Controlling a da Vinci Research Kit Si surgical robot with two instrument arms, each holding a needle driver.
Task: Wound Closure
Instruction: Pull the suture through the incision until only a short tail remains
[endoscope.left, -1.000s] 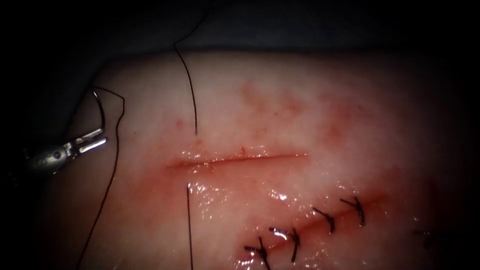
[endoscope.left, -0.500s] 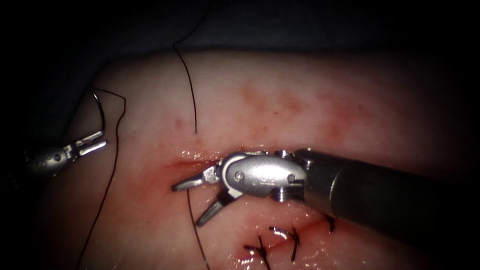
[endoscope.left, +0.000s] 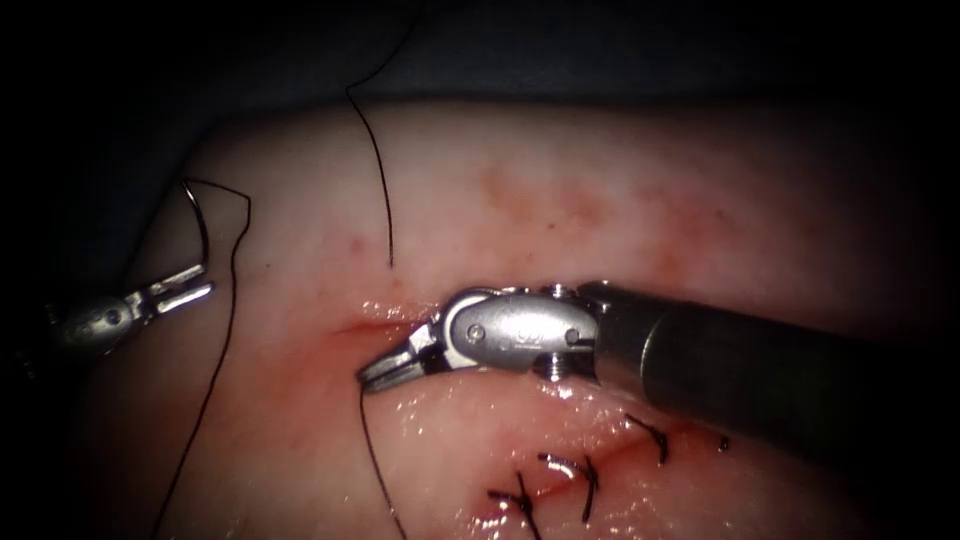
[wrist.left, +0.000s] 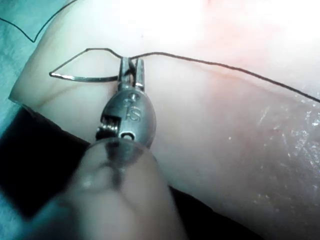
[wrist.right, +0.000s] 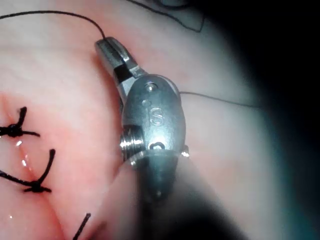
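At cut's left end, right pincer now clamped on thread; left pincer grips needle.

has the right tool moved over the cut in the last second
Yes. The right tool came in from the right and now sits over the cut near its left end, jaws shut on the thread; they were open half a second ago.

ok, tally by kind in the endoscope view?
Tools: 2, left tool holding the needle near one end, right tool shut on the thread.
Needles: 1, clear of the tissue.
Open cuts: 1.
Tied stitches: 4.
Total: 8.
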